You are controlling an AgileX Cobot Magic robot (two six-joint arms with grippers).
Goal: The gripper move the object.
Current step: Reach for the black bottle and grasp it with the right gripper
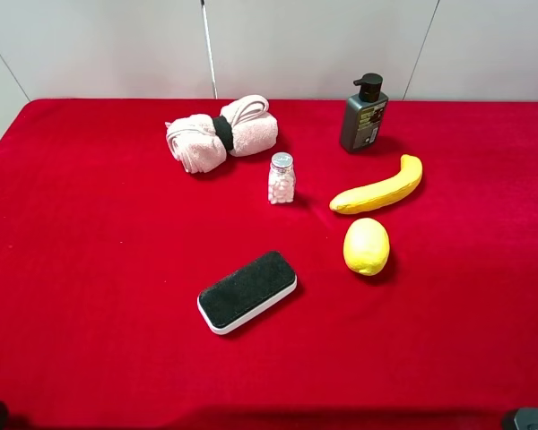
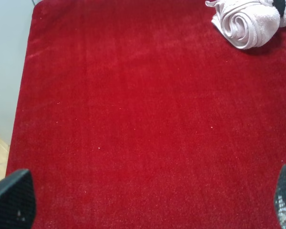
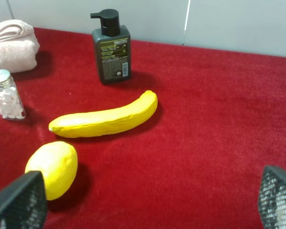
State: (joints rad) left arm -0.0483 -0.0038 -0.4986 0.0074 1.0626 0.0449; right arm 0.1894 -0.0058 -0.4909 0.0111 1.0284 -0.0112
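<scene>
The dark grey pump bottle [image 1: 363,115] with a black pump top and a printed label stands upright at the back right of the red table. It also shows in the right wrist view [image 3: 112,47], far ahead of my right gripper [image 3: 148,200]. That gripper is open and empty, and high over the cloth near the front edge. My left gripper [image 2: 148,200] is open and empty over bare red cloth at the front left, far from the bottle. In the high view only dark bits of the arms show at the bottom corners.
A rolled pink towel [image 1: 222,133] lies at the back centre. A clear jar [image 1: 282,178] stands in front of it. A yellow banana [image 1: 379,188] and a lemon [image 1: 366,245] lie between the bottle and my right gripper. A black-topped white eraser [image 1: 247,290] lies front centre.
</scene>
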